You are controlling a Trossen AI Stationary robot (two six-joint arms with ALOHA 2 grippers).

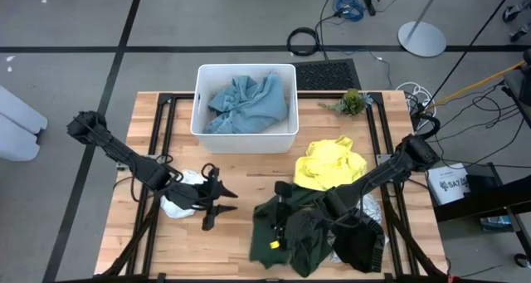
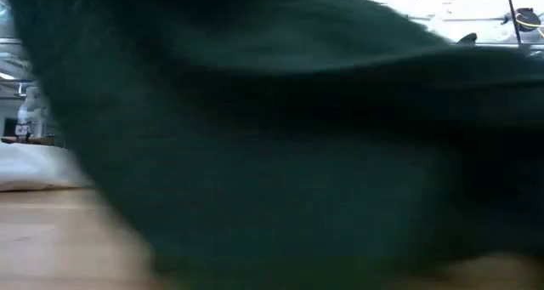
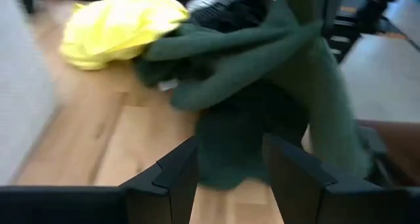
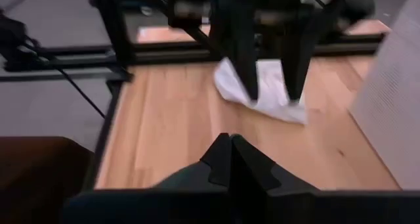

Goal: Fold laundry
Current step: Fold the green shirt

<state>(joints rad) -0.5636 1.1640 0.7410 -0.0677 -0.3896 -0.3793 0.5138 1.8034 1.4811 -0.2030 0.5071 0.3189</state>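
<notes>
Right hand [image 1: 286, 219] pinched shut on dark green garment [image 1: 292, 237].

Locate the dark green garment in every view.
High view: dark green garment at the table's near edge, right of centre.
Low view: it fills most of the picture.
Left wrist view: centre, beyond the left tool.
Right wrist view: cannot tell.
Shared landmark: yellow garment.

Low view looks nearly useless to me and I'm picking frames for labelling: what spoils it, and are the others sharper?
Low view: the dark green garment fills the frame, close and blurred. Left wrist view: motion-smeared, yellow garment soft. Right wrist view: mildly soft. High view: sharpest, evenly lit.
</notes>
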